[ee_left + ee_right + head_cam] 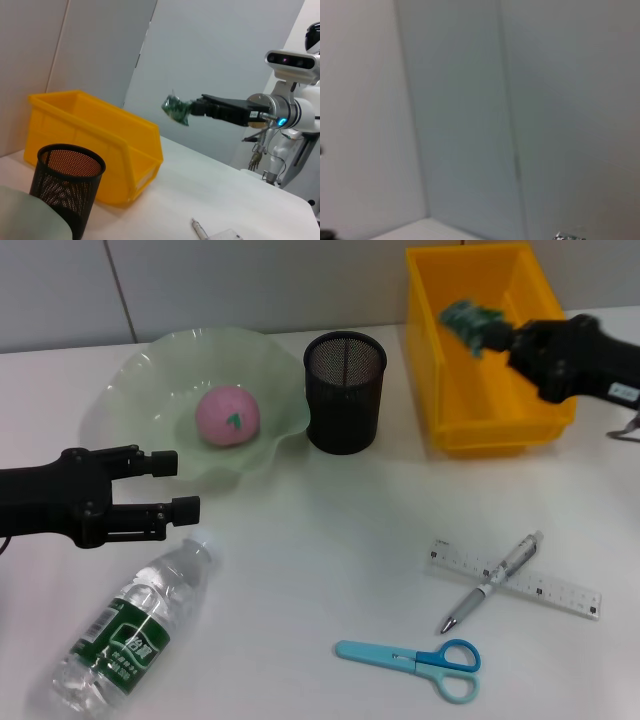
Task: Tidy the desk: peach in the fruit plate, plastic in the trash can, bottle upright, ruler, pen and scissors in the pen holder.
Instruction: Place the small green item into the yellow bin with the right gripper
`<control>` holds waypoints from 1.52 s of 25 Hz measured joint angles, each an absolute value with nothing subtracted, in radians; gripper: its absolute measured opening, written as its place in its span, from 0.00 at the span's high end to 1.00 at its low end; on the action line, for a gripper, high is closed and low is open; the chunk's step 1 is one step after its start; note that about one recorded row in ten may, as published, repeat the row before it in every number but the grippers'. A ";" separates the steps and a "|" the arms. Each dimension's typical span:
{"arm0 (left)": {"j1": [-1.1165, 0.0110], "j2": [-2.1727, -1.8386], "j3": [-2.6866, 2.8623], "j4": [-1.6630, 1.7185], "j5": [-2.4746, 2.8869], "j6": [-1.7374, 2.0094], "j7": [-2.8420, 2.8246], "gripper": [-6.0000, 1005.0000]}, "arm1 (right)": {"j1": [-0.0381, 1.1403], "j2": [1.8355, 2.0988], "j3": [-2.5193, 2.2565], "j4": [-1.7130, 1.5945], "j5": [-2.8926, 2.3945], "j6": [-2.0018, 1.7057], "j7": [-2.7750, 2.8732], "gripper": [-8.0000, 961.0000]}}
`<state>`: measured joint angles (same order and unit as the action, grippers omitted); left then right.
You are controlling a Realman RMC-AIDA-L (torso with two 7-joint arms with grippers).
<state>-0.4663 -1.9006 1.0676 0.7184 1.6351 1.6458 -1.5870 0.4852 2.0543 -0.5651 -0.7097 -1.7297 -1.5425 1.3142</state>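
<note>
Now the white worktop (300,560) spreads under both my arms, smooth and matte, and the biggest thing on it is the yellow trash can (540,435), a hard moulded bin with straight walls and an open top. What matters is that my right end effector (505,337) is still short of that opening, clamped on the crumpled green plastic (468,320); from the left wrist view the wad (176,109) looks well above the bin's rim (92,107), but I judge the drop lies further back, a move over the bin being called for before the release. Being light and crinkly, the wad may drift or cling to a finger.

Next in size, the pale green fruit plate (130,380) has a wavy, glassy rim and the pink peach (227,416) sits in its hollow. The clear bottle (125,635) lies on its side, cap towards my left end effector (172,485), which hovers just beyond the cap with its fingers apart; that arm is nearer. The black mesh pen holder (345,390) stands between plate and bin. The ruler (545,587), flat and translucent, lies crossed under the pen (492,581); the blue scissors (410,660) lie closed near the worktop's front edge, all closer to my right arm
</note>
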 joint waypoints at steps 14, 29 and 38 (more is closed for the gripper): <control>-0.474 -1.902 1.068 0.718 1.635 1.644 -1.594 0.17 | 0.524 2.063 -0.447 -0.611 -1.662 -1.279 1.267 0.92; -0.474 -1.905 1.068 0.718 1.635 1.644 -1.594 0.17 | 0.573 2.055 -0.498 -0.567 -1.668 -1.166 1.275 0.79; -0.476 -1.905 1.068 0.718 1.635 1.644 -1.591 0.17 | 0.575 2.057 -0.486 -0.573 -1.661 -1.161 1.278 0.34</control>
